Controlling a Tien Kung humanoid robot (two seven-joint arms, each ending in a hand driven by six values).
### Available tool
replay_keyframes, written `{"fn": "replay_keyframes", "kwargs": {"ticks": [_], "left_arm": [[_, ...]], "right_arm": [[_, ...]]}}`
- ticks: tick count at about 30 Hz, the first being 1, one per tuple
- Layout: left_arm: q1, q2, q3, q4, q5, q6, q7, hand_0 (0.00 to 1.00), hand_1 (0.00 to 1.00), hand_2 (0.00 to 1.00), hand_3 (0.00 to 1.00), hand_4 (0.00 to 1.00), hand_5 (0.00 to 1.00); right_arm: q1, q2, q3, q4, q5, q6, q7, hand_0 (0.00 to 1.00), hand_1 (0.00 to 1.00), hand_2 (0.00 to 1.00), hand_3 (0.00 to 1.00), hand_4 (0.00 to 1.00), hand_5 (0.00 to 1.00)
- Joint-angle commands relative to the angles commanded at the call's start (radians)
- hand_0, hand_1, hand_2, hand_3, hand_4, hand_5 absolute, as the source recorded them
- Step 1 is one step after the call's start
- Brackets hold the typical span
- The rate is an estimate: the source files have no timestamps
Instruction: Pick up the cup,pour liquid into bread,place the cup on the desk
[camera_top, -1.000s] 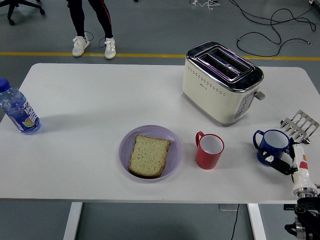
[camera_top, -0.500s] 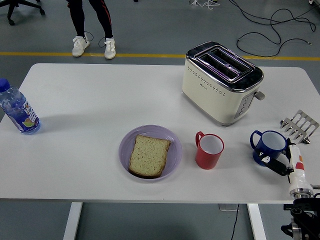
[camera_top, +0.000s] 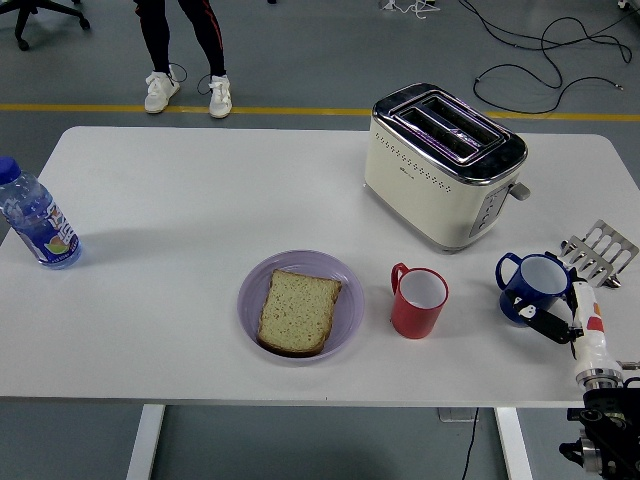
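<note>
Blue cup (camera_top: 534, 287) right of the red cup (camera_top: 419, 300), tilted, gripped from its right side by the right hand (camera_top: 566, 322), bread (camera_top: 298, 311) on the purple plate (camera_top: 347, 284) left of the red cup, toaster (camera_top: 443, 162) behind it, water bottle (camera_top: 36, 220) far left.

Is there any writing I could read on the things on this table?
None is readable.
Bottle: colourful label, print too blurred.
Toaster: small mark on its side, too small to read.
Cups and plate: no print visible.
</note>
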Motion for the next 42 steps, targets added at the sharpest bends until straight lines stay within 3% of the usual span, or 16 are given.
{"fn": "replay_keyframes", "kwargs": {"ticks": [17,23,24,37,42], "left_arm": [[0.016,0.000,0.002,0.000,0.010,-0.003,0.000,0.657,0.690,0.708,0.591,0.308,0.868],[0.013,0.000,0.004,0.000,0.010,-0.003,0.000,0.657,0.690,0.708,0.591,0.308,0.868],[0.012,0.000,0.005,0.000,0.009,-0.004,0.000,0.657,0.690,0.708,0.591,0.308,0.868],[0.011,0.000,-0.002,0.000,0.015,-0.004,0.000,0.657,0.690,0.708,0.591,0.309,0.869],[0.008,0.000,0.004,0.000,0.007,-0.002,0.000,0.658,0.690,0.708,0.591,0.308,0.868]], "right_arm": [[-0.019,-0.001,0.001,0.005,-0.026,0.007,-0.019,0.787,0.711,0.903,0.998,0.913,0.002],[-0.016,-0.003,0.015,0.020,-0.030,0.002,-0.011,0.795,0.723,0.905,0.998,0.927,0.002],[-0.016,-0.004,0.017,0.023,-0.029,0.002,-0.010,0.839,0.778,0.941,0.998,0.931,0.002],[-0.028,-0.013,0.021,0.087,-0.043,0.007,-0.022,0.865,0.803,0.960,0.998,0.936,0.002],[-0.019,-0.012,0.018,0.097,-0.051,-0.020,-0.028,0.866,0.805,0.958,0.998,0.938,0.002]]}}
